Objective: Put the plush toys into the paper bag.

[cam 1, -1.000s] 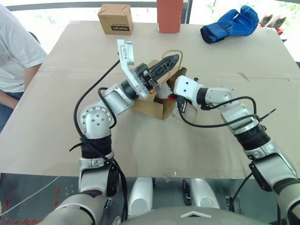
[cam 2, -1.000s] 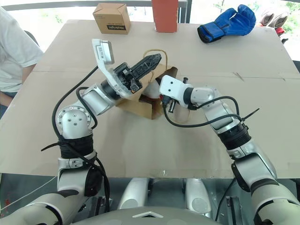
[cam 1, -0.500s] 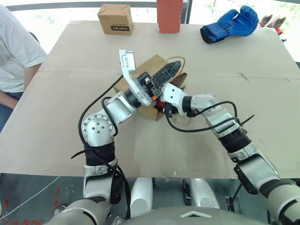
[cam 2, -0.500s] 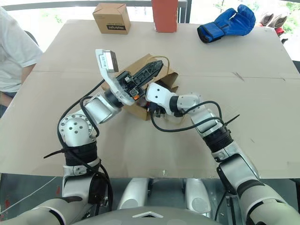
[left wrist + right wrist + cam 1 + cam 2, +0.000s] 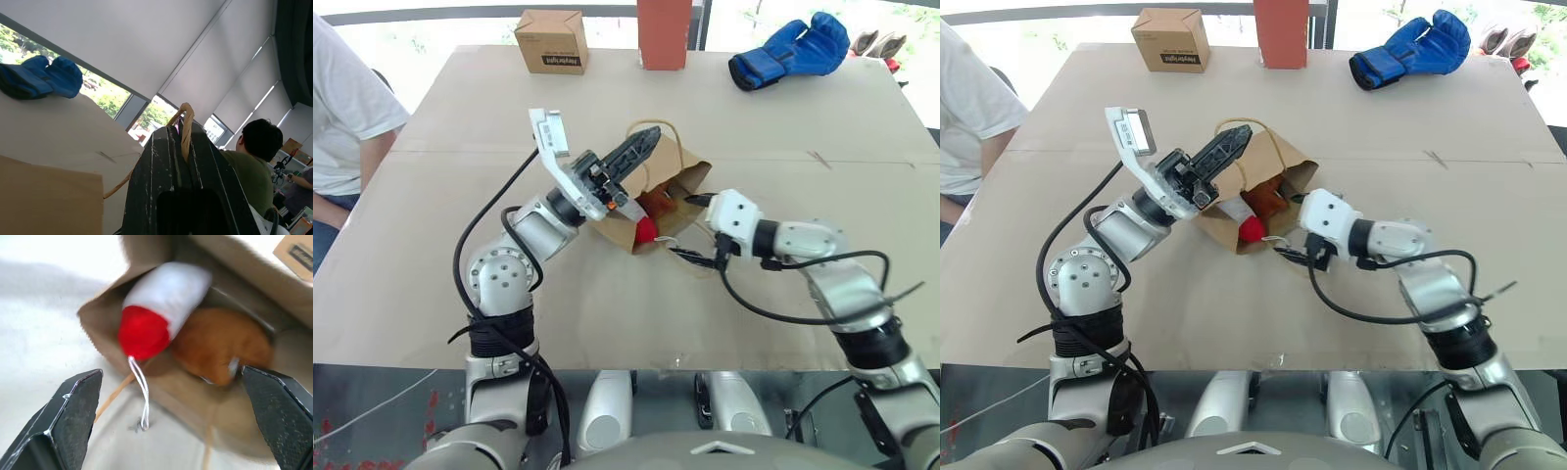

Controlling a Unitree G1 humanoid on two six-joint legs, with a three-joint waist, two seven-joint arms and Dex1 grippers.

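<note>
**Observer:** Why is your left arm up like that?

**Operator:** I have the left jaws pressed together on one tan twisted-cord handle of the brown kraft paper bag. As I read it, lifting that handle props the mouth open while the bag lies on its side on the surface.

**Observer:** And the toys?

**Operator:** Both sit in the mouth. The white egg-shaped plush with the red end pokes its red tip past the lip, its white cord trailing onto the surface. The rounded orange-brown plush lies just behind it, touching it. My right jaws are spread wide, holding nothing, just outside the opening.

**Observer:** Anything you can't make out?

**Operator:** The bag's depth behind the toys is hidden, so I can't tell how securely they sit.
</note>
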